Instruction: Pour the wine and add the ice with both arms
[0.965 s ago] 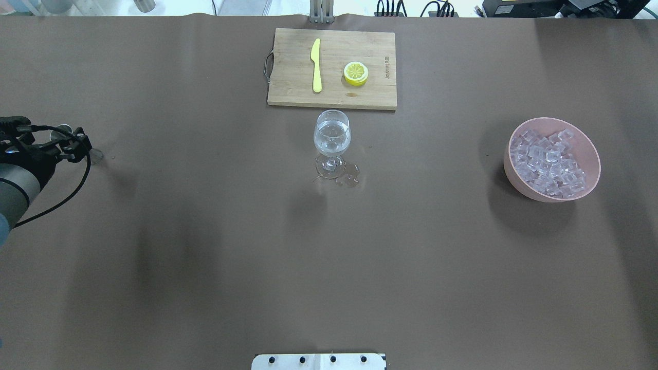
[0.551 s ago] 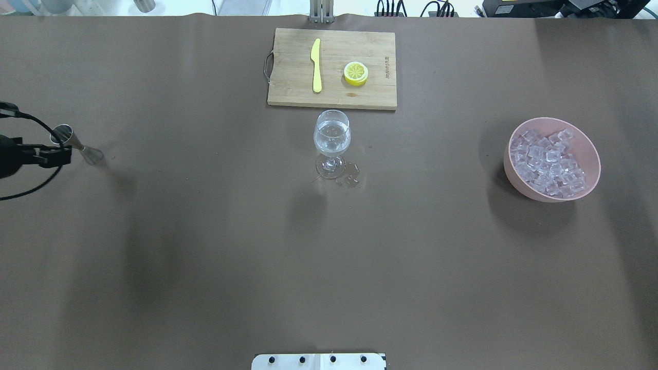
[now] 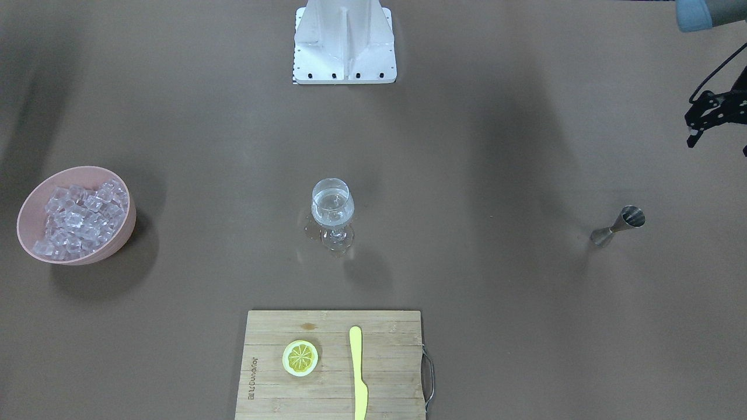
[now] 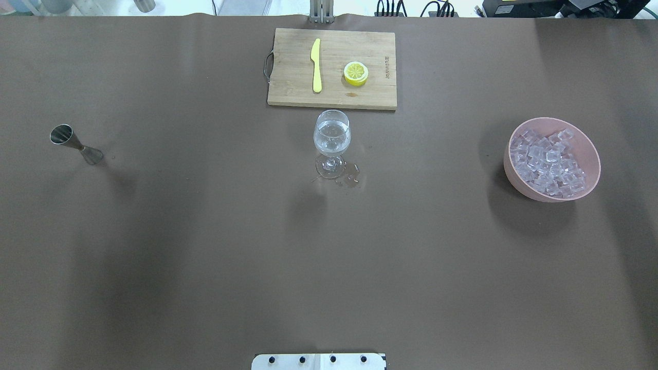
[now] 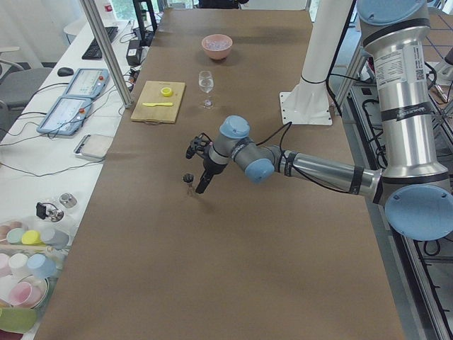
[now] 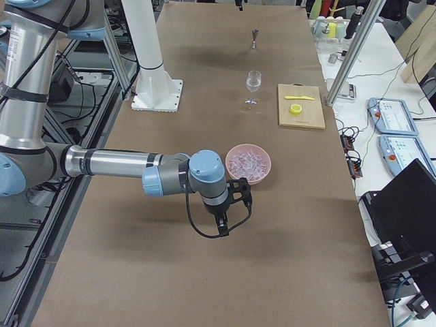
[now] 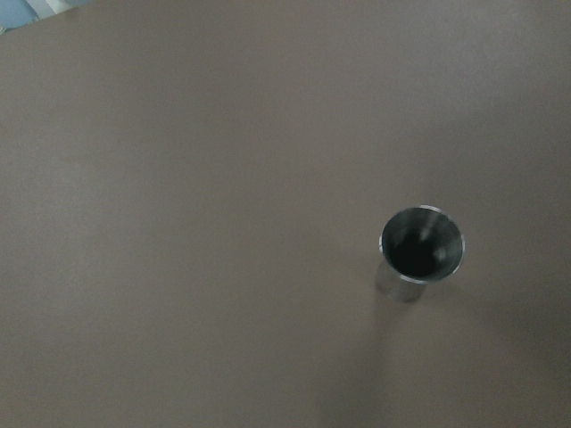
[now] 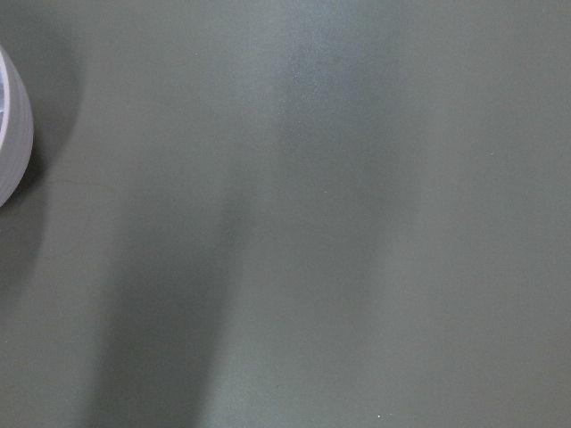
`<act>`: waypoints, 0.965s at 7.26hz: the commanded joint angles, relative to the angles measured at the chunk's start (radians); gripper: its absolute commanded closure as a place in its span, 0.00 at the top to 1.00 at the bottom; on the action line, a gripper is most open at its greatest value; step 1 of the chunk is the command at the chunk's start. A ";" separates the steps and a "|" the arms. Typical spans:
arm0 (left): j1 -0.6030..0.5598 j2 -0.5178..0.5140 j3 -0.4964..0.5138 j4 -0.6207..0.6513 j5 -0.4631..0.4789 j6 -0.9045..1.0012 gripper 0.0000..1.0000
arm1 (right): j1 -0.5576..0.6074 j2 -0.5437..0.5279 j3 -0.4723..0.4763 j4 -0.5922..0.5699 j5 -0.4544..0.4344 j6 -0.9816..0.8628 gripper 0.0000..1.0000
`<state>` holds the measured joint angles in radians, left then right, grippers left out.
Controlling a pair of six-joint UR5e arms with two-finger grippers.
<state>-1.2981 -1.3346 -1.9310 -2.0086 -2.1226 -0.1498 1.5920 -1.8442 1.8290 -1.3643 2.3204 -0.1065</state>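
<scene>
A stemmed glass (image 4: 332, 139) holds a little clear wine and stands mid-table; it also shows in the front view (image 3: 332, 211). The ice (image 4: 548, 163) fills a pink bowl (image 4: 591, 154), also seen in the front view (image 3: 119, 230). A steel jigger (image 4: 76, 144) stands upright and alone at the left; the left wrist view looks down into it (image 7: 421, 245). My left gripper (image 3: 719, 146) hangs open and empty, apart from the jigger (image 3: 618, 224). My right gripper (image 6: 228, 212) hovers near the bowl (image 6: 248, 162); it is open.
A wooden cutting board (image 4: 288, 77) with a yellow knife (image 4: 316, 66) and a lemon half (image 4: 355, 73) lies behind the glass. A small clear puddle (image 4: 350, 178) sits by the glass's foot. The white base bracket (image 3: 344, 44) stands at the robot's edge.
My left gripper has drawn back left, out of the overhead view. The jigger stays standing. Glass and bowl have not moved.
</scene>
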 commanded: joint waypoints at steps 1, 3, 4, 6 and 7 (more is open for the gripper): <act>-0.198 -0.065 0.009 0.356 -0.057 0.451 0.98 | 0.000 0.002 0.007 0.034 0.078 0.045 1.00; -0.283 -0.161 0.138 0.606 -0.025 0.614 0.98 | -0.001 0.003 0.067 0.124 0.161 0.265 1.00; -0.297 -0.152 0.189 0.582 -0.042 0.621 0.98 | -0.013 0.011 0.081 0.131 0.160 0.312 1.00; -0.342 -0.101 0.188 0.516 -0.206 0.607 0.98 | -0.110 0.048 0.114 0.131 0.099 0.481 1.00; -0.342 -0.106 0.196 0.516 -0.206 0.605 0.98 | -0.194 0.054 0.151 0.133 0.008 0.589 1.00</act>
<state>-1.6332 -1.4450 -1.7441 -1.4855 -2.2996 0.4578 1.4864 -1.8039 1.9408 -1.2337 2.4144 0.3534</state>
